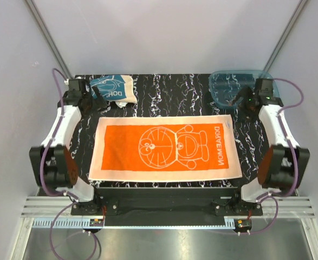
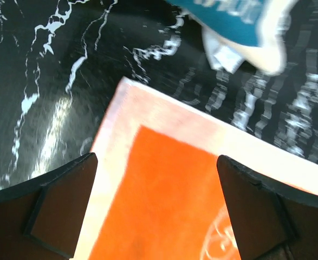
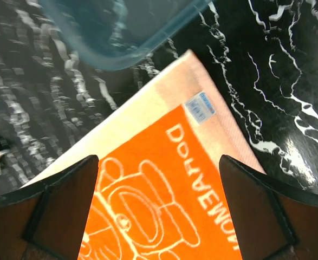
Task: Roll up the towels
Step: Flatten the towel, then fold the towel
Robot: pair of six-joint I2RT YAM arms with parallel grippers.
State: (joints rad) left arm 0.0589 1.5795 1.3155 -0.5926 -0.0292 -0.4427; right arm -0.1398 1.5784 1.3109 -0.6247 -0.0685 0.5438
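The orange towel [image 1: 164, 149] lies spread flat in the middle of the black marbled table, print side up with a cream border. The teal towel [image 1: 111, 89] sits rolled up at the back left. My left gripper [image 1: 92, 102] hovers open over the orange towel's far left corner [image 2: 169, 189], nothing between its fingers [image 2: 61, 208]; the teal towel [image 2: 240, 21] lies just beyond. My right gripper [image 1: 243, 106] stands open above the far right corner [image 3: 164, 184], where a small label [image 3: 200, 107] shows.
A translucent blue plastic tray [image 1: 237, 86] stands at the back right, its rim [image 3: 115, 32] close to the orange towel's corner. The table [image 1: 164, 92] is walled in by grey panels on the left, right and behind.
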